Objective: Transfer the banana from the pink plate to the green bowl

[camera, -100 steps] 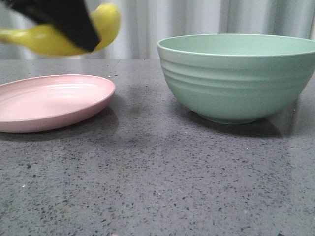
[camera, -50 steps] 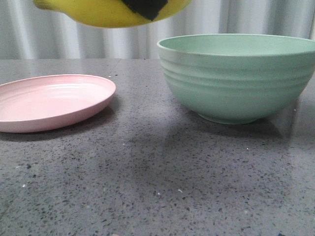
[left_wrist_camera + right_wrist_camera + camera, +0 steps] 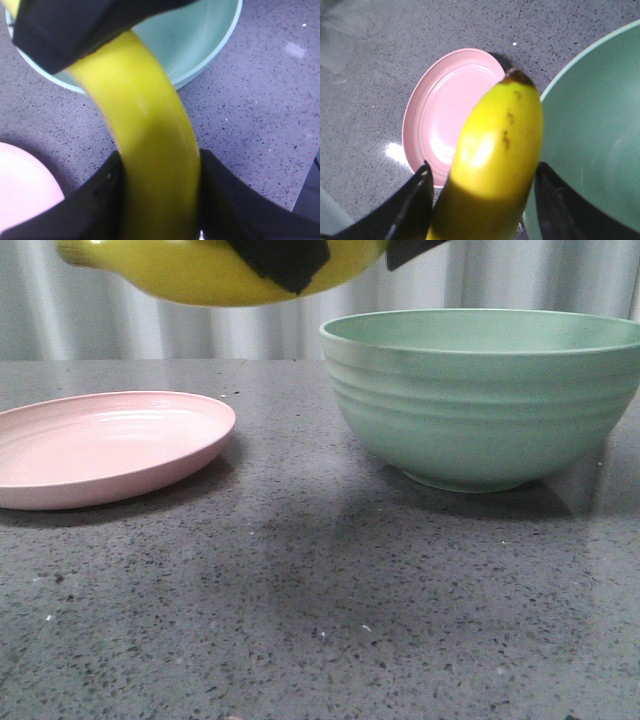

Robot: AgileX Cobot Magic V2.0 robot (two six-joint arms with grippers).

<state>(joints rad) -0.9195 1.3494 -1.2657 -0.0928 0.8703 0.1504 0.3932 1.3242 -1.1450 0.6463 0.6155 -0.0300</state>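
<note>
Both pincers hold the banana up in the air. The left gripper has its two black fingers pressed on each side of the yellow fruit. The right gripper squeezes it too, near the end with the dark tip. The banana hangs over the grey table, between the pink plate and the green bowl, just beside the bowl's rim. The plate has nothing on it.
</note>
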